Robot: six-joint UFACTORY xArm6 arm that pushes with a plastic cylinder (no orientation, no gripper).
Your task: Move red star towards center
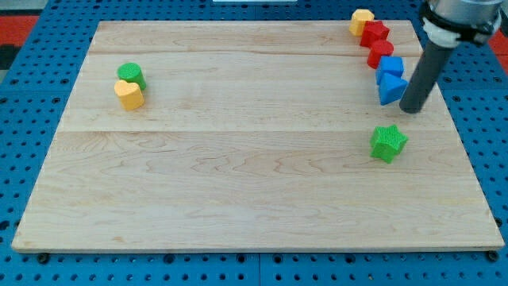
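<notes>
My tip (pixel 413 110) touches the blue triangle (pixel 390 90) — red star (pixel 375 33) sits above (no claw fitted).

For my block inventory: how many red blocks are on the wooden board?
2. The red star block is near the view's top right; the second red block, its shape unclear, sits just below it. None seems hidden.

The tabletop (pixel 238 175) is pale wood with fine lengthwise grain and faint seams between its planks, its finish smooth and matt. Around it lies a blue pegboard (pixel 32 95) of perforated sheet with a dull sheen. The rod above my tip (pixel 412 110) looks like dark, matt plastic or rubber. The red star (pixel 375 33) and green star (pixel 388 143) look like solid-coloured plastic, lightly satin; the green one shows fine ribbing.
</notes>
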